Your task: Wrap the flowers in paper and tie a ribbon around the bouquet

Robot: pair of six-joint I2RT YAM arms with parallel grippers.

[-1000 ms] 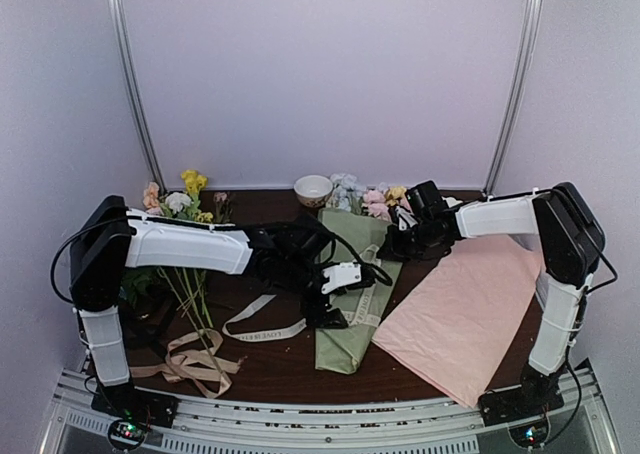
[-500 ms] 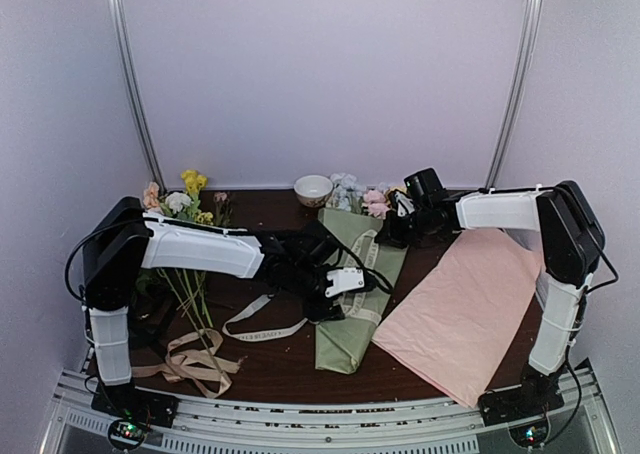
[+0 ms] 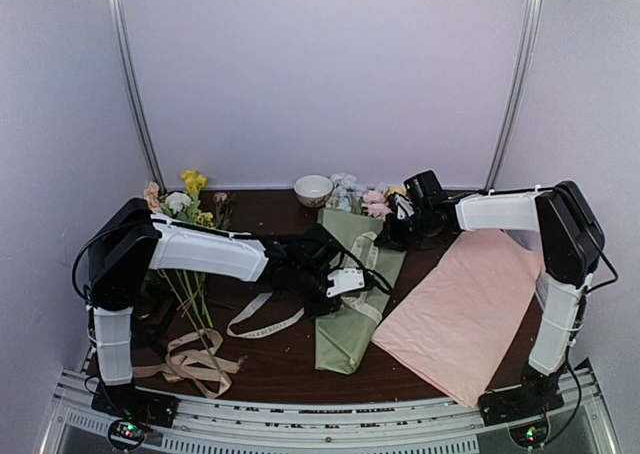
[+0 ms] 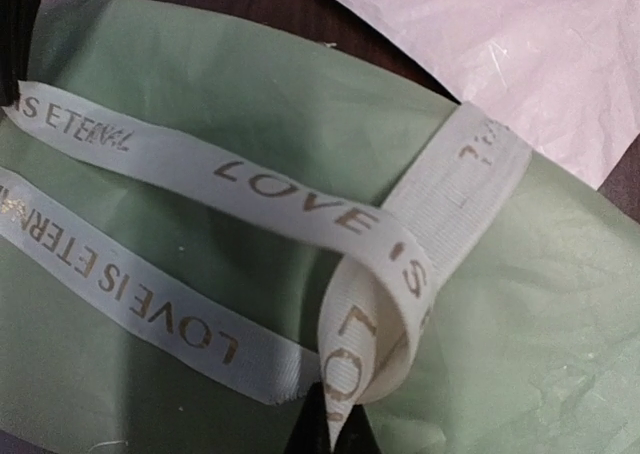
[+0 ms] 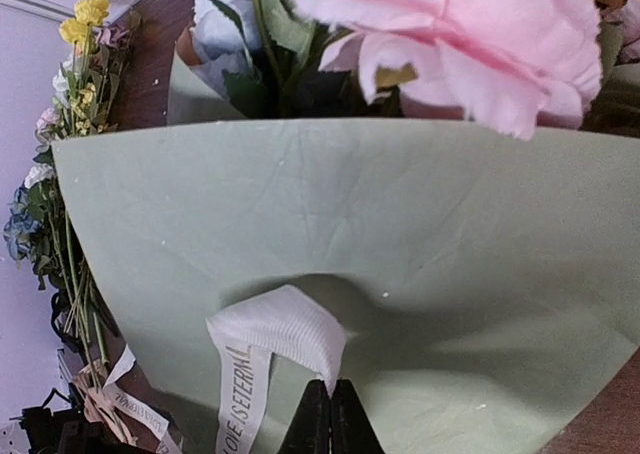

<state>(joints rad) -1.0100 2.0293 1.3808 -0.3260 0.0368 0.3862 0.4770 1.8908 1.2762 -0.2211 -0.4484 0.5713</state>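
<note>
Bouquet [image 3: 346, 336]: matte olive paper cone, mid-table. Ribbed cream lettered ribbon [image 4: 250, 189] loops across it. Left gripper [image 4: 333, 432] clamped on its folded end. Right gripper [image 5: 330, 412]: jaws together, just under another fold.

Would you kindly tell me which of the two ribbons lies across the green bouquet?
The cream ribbon with printed lettering; it loops over the olive-green bouquet, while the plain tan-peach ribbon lies bunched on the table at the left.
</note>
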